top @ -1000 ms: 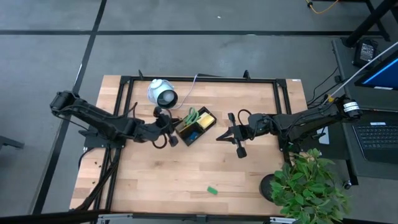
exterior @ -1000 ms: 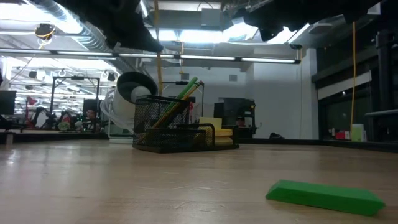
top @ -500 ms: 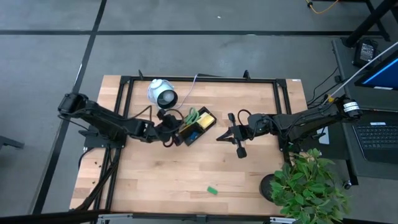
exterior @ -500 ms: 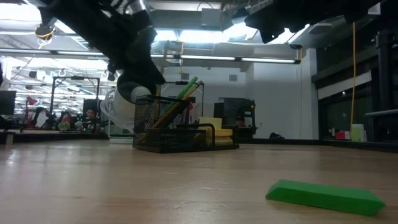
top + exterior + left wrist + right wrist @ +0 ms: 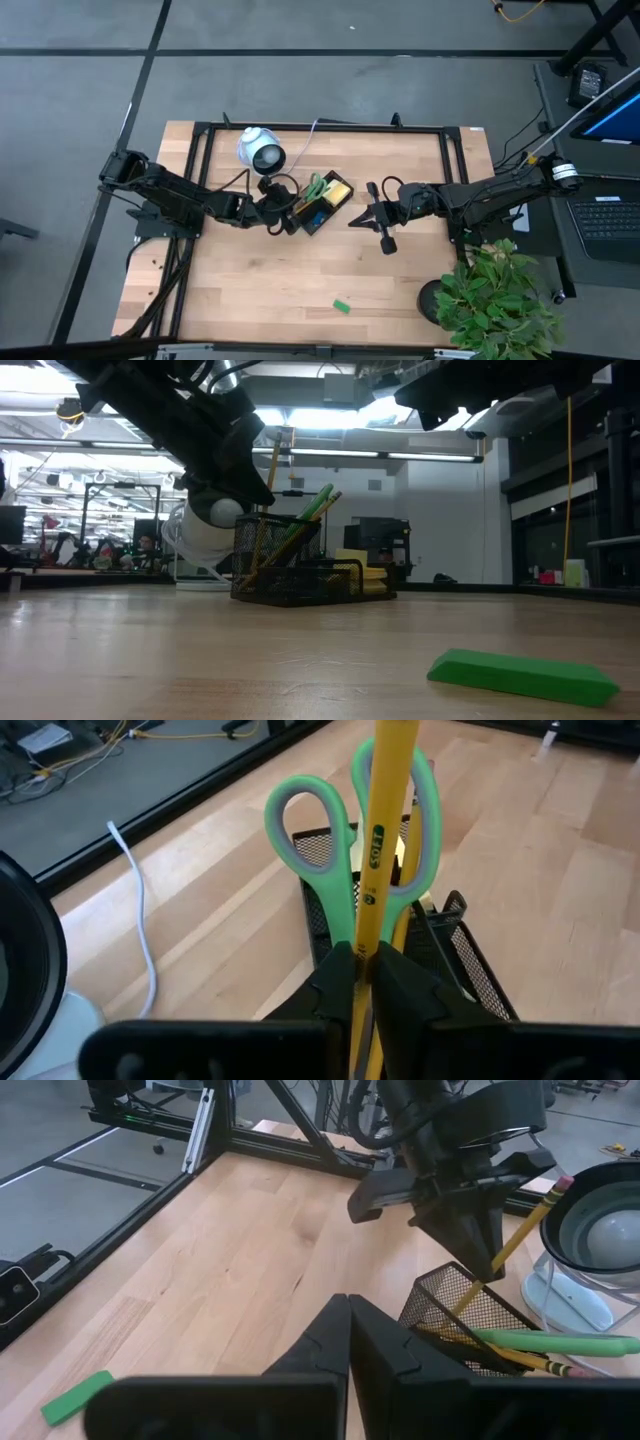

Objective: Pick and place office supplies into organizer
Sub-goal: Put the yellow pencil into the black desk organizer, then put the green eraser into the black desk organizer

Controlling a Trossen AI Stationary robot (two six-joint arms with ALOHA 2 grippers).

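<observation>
I count one black mesh organizer [image 5: 318, 207] near the middle of the worktop [image 5: 300, 280], one pair of green-handled scissors [image 5: 345, 840] standing in it, one yellow sticky-note pad [image 5: 337, 189] at its far end, and one green block [image 5: 341, 306] lying alone near the front edge. My left claw [image 5: 365, 970] pinches one yellow pencil [image 5: 378, 840] upright just over the organizer, against the scissors' handles. My right claw [image 5: 347, 1325] hangs pressed together, empty, beside the organizer. One white round device [image 5: 259, 150] sits behind it.
</observation>
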